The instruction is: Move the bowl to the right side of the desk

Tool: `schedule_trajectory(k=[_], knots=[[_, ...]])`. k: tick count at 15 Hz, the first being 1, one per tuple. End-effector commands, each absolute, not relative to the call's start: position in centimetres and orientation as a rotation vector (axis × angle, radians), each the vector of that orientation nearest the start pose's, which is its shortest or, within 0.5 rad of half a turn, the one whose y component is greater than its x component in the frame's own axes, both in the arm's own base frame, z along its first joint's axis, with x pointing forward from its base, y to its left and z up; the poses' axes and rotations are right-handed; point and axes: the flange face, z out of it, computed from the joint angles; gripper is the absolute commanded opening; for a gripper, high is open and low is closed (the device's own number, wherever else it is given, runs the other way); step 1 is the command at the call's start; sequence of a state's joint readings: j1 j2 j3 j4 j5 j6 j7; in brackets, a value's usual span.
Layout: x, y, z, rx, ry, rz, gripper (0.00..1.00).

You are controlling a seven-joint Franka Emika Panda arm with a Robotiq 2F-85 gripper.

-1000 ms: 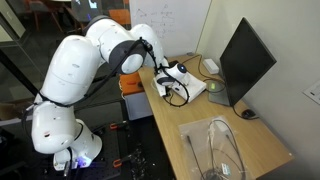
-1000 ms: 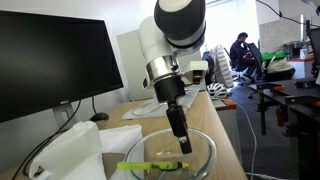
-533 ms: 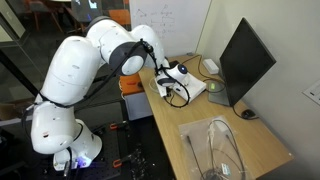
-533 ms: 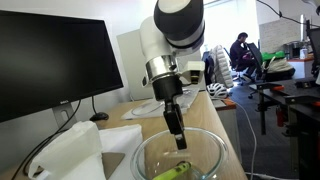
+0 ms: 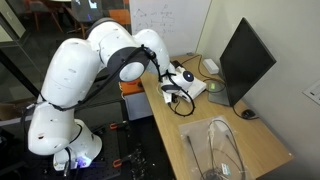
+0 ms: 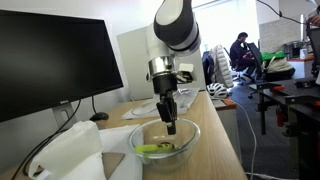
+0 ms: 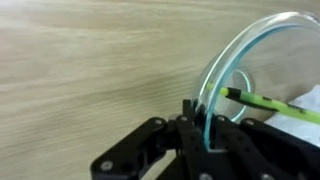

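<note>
A clear glass bowl (image 6: pixel 165 140) with a green pen (image 6: pixel 155 149) lying in it is over the light tan desk (image 6: pixel 215 120). My gripper (image 6: pixel 170 124) reaches down from above and is shut on the bowl's rim. In the wrist view the jaws (image 7: pixel 205 118) pinch the clear rim (image 7: pixel 225 60), with the green pen (image 7: pixel 270 105) behind it and bare desk wood (image 7: pixel 80 60) below. In an exterior view the gripper (image 5: pixel 180 94) is over the middle of the desk (image 5: pixel 170 130); the bowl is hard to make out there.
A black monitor (image 5: pixel 245 60) (image 6: pixel 50 60) stands along one long edge of the desk, a mouse (image 5: pixel 249 113) (image 6: pixel 98 117) by its foot. White papers (image 5: pixel 195 85) lie near the gripper. A clear plastic sheet (image 5: pixel 215 150) and white material (image 6: pixel 70 150) cover one end.
The gripper has carried the bowl along the desk, away from the close exterior camera. The pen has slid inside the bowl.
</note>
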State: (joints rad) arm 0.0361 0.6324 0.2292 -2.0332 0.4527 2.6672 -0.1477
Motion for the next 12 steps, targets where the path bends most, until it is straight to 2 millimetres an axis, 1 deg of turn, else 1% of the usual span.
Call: schedule_trajectory(k=[1,5,7,8,10,12], knots=[[57.2,9.2,15.3,-2.771,0.202,0.018,0.03],[57.1,0.4,16.1,-2.760,0.404,-0.019,0.03],[56.9,-3.0,16.5,-2.760,0.471,-0.043,0.03],[56.7,-4.2,16.5,-2.762,0.499,-0.041,0.03],[56.4,-5.9,16.1,-2.758,0.533,-0.028,0.03],[56.2,-6.1,15.2,-2.741,0.513,0.006,0.03]])
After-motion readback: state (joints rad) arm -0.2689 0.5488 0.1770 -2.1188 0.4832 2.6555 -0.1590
